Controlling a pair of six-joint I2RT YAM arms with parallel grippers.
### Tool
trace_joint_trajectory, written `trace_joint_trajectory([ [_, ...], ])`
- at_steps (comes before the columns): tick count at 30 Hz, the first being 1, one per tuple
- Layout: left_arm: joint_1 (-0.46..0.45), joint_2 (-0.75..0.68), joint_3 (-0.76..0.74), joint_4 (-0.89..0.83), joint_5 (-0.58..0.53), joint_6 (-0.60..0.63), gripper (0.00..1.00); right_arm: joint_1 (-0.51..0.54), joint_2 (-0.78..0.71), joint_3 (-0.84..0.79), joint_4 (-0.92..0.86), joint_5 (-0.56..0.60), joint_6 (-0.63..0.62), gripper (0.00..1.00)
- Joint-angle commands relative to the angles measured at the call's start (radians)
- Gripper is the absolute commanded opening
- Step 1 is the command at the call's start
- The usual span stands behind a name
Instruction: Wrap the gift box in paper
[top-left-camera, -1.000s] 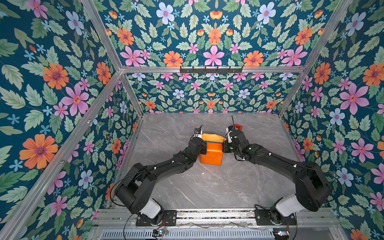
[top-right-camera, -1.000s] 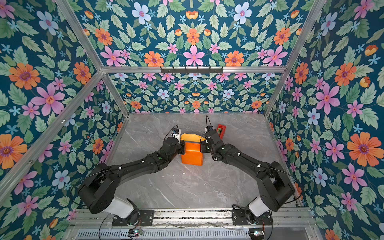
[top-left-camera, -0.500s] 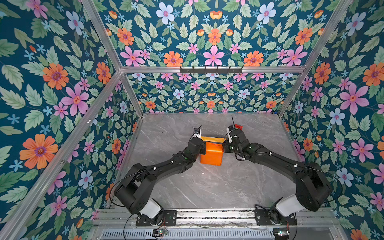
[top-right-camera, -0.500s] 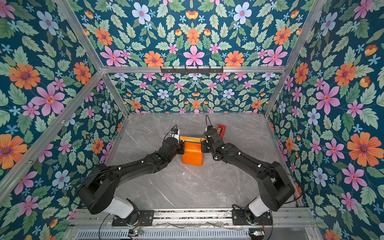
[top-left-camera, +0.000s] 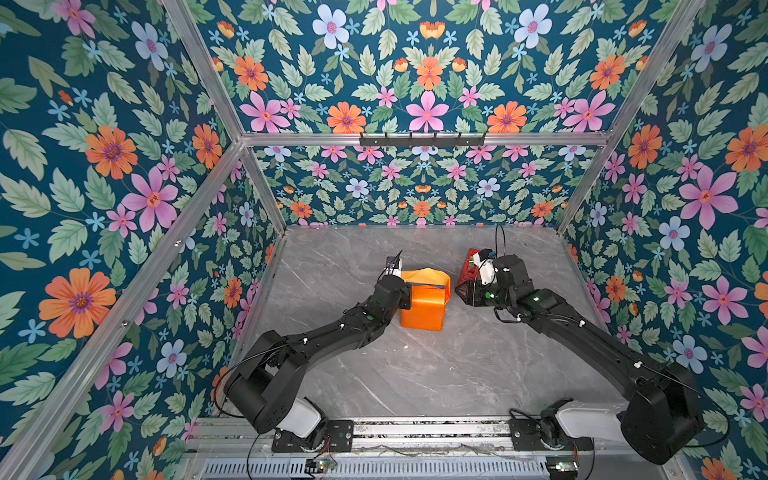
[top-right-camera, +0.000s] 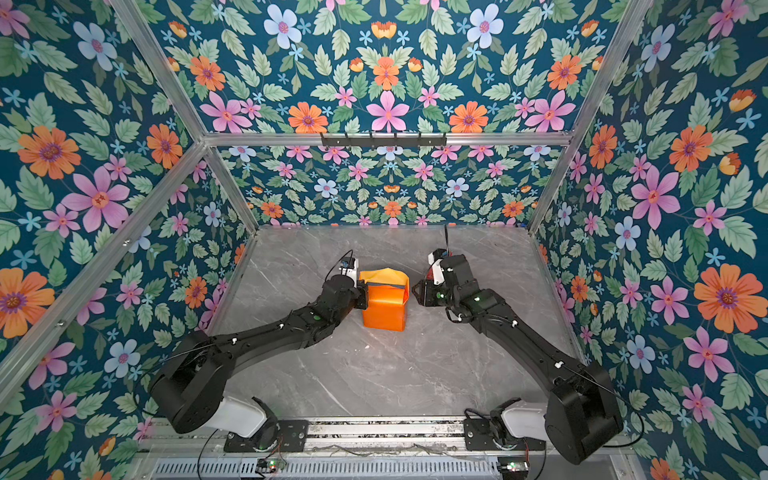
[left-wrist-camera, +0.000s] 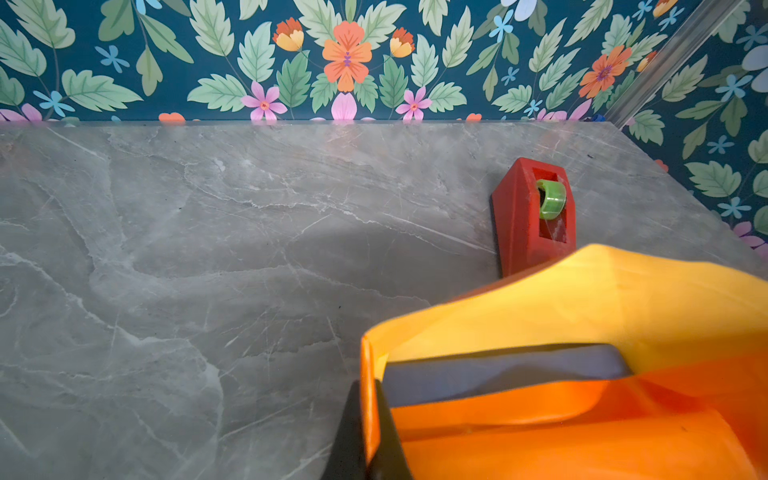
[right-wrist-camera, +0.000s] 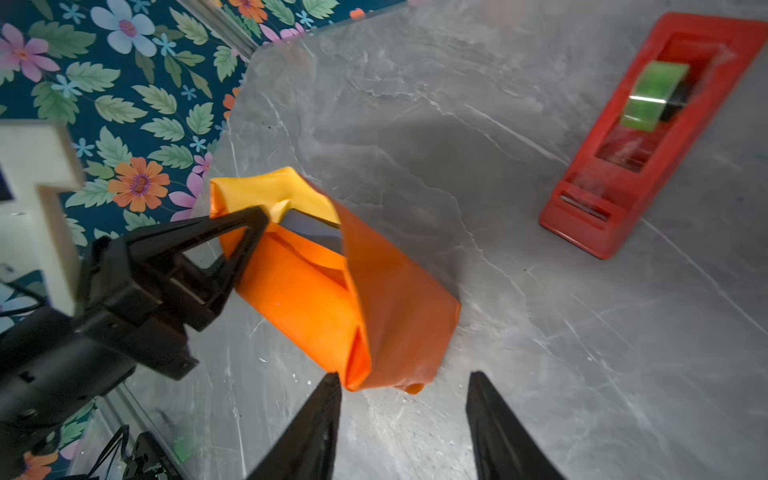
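The gift box (left-wrist-camera: 498, 372) is navy and shows only as a strip at the open far end of the paper (top-left-camera: 424, 307), which is folded around it on the table. The paper (right-wrist-camera: 332, 299) is glossy orange outside and duller yellow inside. My left gripper (left-wrist-camera: 370, 415) is shut on the paper's upright left edge, and it shows too in the right wrist view (right-wrist-camera: 253, 220). My right gripper (right-wrist-camera: 404, 376) stands open just off the package's right side, with nothing between its fingers. Both top views show the package between the two grippers (top-left-camera: 409, 297) (top-right-camera: 415, 293).
A red tape dispenser (top-left-camera: 469, 266) with a green roll stands on the grey marble table (top-left-camera: 415, 374) behind the right gripper, close to the package's right side (right-wrist-camera: 644, 137). Floral walls enclose the table on three sides.
The right gripper has opened and drawn back to the right, off the package. The left gripper has stayed shut on the paper's left edge. The package has barely moved.
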Motion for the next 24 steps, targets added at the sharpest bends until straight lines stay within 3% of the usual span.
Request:
trace_joint_trajectory([
  [1,0.001,-0.004,0.003,-0.006,-0.011,0.004,0.05,-0.034,0.017,-0.003,-0.005,-0.051,0.009,0.49],
  [6,0.001,0.008,-0.001,-0.006,-0.010,0.004,0.09,-0.037,0.121,0.037,0.057,-0.067,0.025,0.45],
  [14,0.001,0.015,-0.005,-0.008,-0.011,0.004,0.10,-0.033,0.215,0.060,0.188,-0.204,0.078,0.45],
  [24,0.001,0.011,-0.006,-0.003,-0.010,0.005,0.10,-0.007,0.278,0.088,0.189,-0.198,0.079,0.46],
])
